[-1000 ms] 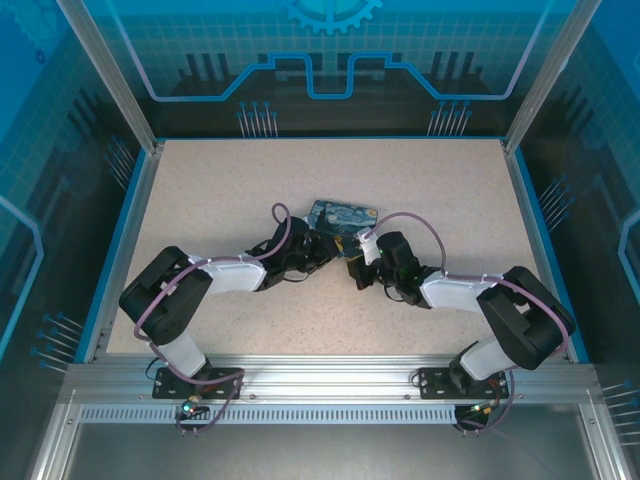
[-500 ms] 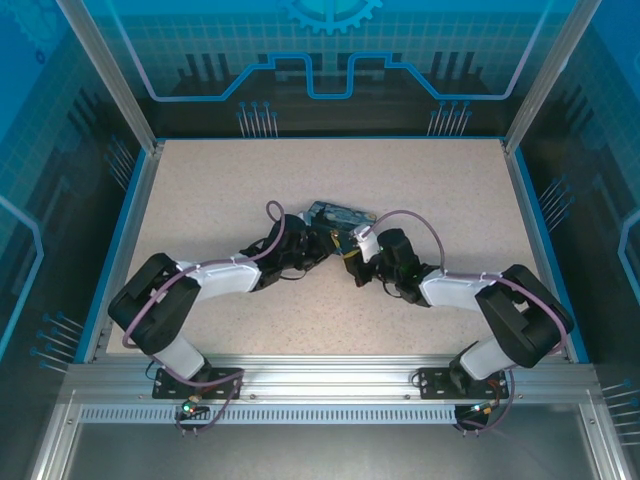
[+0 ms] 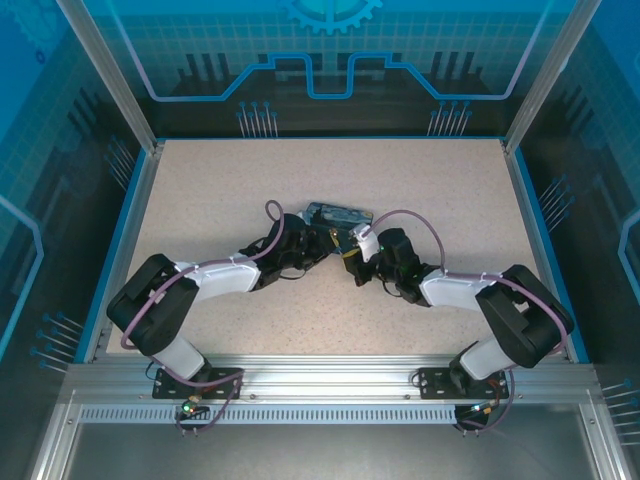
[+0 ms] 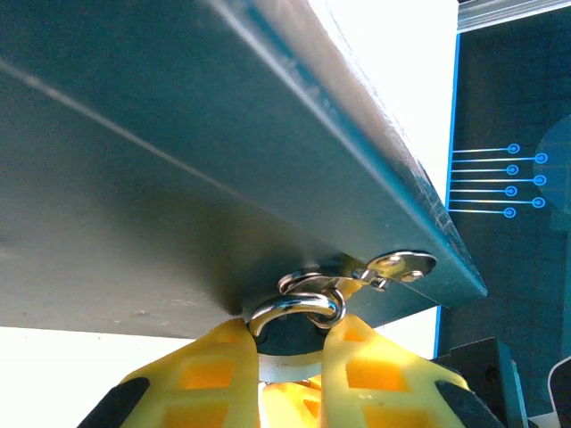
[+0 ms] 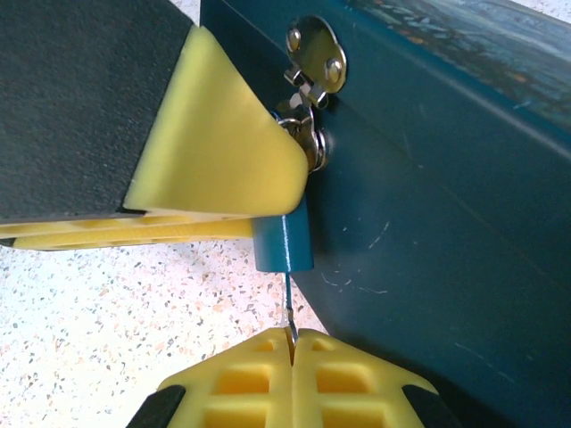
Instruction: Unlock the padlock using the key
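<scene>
- Nearest in the right wrist view, we see the right gripper (image 5: pixel 292 341) pressed fully together. It pinches the key (image 5: pixel 288 310), a thin silvery sliver rising from between the pads.
- The key's far end meets the underside of the padlock (image 5: pixel 284 242); we cannot tell how deep it sits.
- The padlock's blue body lies right against the dark side wall of the tin (image 5: pixel 428 178), with the speckled table (image 5: pixel 98 303) to its left.
- The left gripper (image 4: pixel 290 330) is drawn narrow and clamps the padlock — in its own view the yellow fingers (image 4: pixel 210 374) flank the silvery shackle (image 4: pixel 285 305).
- The shackle hooks through the tin's hasp (image 4: pixel 393 266).
- From above, we see both arms meeting at the near side of the tin, which sits around the middle of the table.
</scene>
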